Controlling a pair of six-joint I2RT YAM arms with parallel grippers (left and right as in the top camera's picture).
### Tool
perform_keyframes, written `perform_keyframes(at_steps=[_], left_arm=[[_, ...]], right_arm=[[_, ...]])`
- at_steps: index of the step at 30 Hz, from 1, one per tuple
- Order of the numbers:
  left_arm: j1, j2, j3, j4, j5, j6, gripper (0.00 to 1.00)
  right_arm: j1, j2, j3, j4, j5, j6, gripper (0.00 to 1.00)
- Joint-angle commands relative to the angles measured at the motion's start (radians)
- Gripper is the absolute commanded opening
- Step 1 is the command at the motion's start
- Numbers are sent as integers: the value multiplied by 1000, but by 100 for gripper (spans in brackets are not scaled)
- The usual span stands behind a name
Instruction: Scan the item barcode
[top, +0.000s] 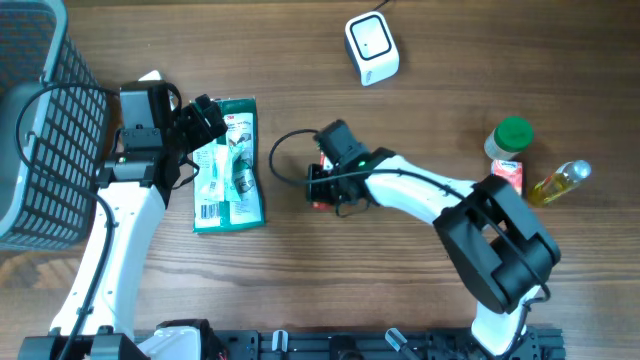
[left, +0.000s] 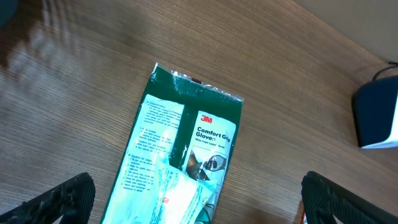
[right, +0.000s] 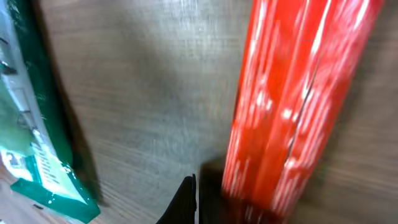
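Overhead view, near edge of the table at 6 o'clock. Two arms, each with one pincer; one item of each other kind.

Nearest, the right arm reaches from 5 o'clock toward the centre. The right pincer is shut beside the single red packet, which lies flat on the table at the centre. In the overhead view, red shows on the 12 o'clock and 6 o'clock sides of the pincer. In the right wrist view one dark finger stands just beside the packet's end, at its 9 o'clock.

At 9 o'clock from the red packet lies one green glove pack, flat and apart from it. The left pincer hovers over the pack's upper left corner with its jaws spread wide, gripping nothing. Both of its fingers flank the pack in the left wrist view.

At 3 o'clock, well apart from the right pincer, stand one small red carton, one yellow oil bottle and one green-capped jar, close together.

One wire basket sits at 9 o'clock, on the table's left edge.

Farthest, toward 12 o'clock, sits one white scanner, well apart from the red packet.
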Motion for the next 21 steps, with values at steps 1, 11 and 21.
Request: perform_keyframes(at_steps=[1,11,21], left_arm=[[4,5,2,1,-3,20,100],[4,5,2,1,-3,20,100],[4,5,2,1,-3,20,100]], right_arm=[[-7,-48,18,8,-116,-134,5],[-43,-193,55,-158,-22,-211,4],[-30,-74,-27,-176,-6,-173,4]])
